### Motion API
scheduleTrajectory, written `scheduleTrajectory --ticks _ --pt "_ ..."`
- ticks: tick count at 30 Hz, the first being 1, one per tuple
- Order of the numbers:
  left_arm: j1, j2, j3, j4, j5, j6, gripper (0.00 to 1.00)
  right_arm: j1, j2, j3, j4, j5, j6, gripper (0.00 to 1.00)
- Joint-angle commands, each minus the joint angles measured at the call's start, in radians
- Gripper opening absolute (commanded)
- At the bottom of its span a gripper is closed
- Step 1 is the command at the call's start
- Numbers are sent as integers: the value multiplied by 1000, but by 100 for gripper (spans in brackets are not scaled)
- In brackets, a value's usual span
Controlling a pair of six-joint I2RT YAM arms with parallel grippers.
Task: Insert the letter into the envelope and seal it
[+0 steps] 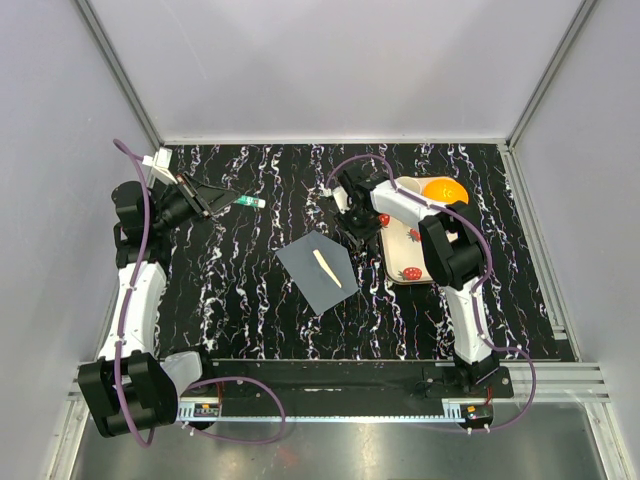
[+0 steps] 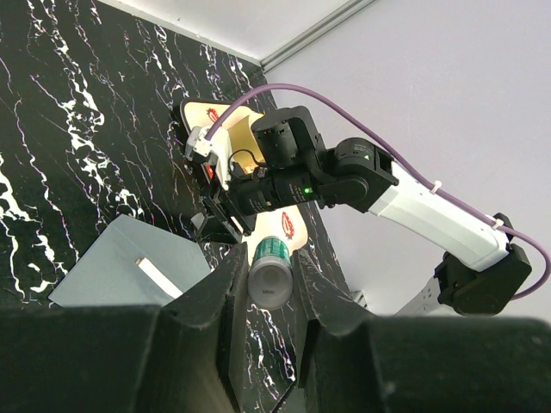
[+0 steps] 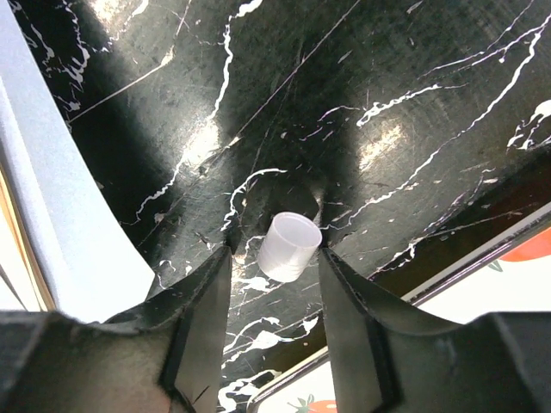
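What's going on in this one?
The left gripper holds a green-banded tube, likely glue, at the table's left. The right gripper straddles a small white cap standing on the tabletop beside the strawberry tray, jaws apart. The grey envelope lies mid-table with a tan strip, seemingly the letter, on it.

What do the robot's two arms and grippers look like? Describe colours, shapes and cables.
Both the left arm and right arm have white link shells between black cylindrical joints, with a purple cable looping along each. The left gripper and right gripper have two black, tapering fingers.
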Motion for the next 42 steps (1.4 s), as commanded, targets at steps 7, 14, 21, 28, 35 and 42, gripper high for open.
scheduleTrajectory --ticks 7,14,21,28,35,42 --pt "5 -11 31 40 10 4 0 -4 -2 34 -29 -12 -14 68" --pt "6 -27 23 22 19 34 0 -2 -83 108 -86 8 -44 78" --pt "-1 -52 63 -69 63 143 0 -2 -228 200 -150 3 -122 97" --pt "-96 -93 116 -304 172 375 0 -2 -542 60 -106 -208 -169 100" --pt "-196 -178 109 -334 243 488 0 13 -716 48 -218 -599 -310 100" --pt "-326 -303 2 -89 236 435 0 223 -664 152 -181 -560 -123 100"
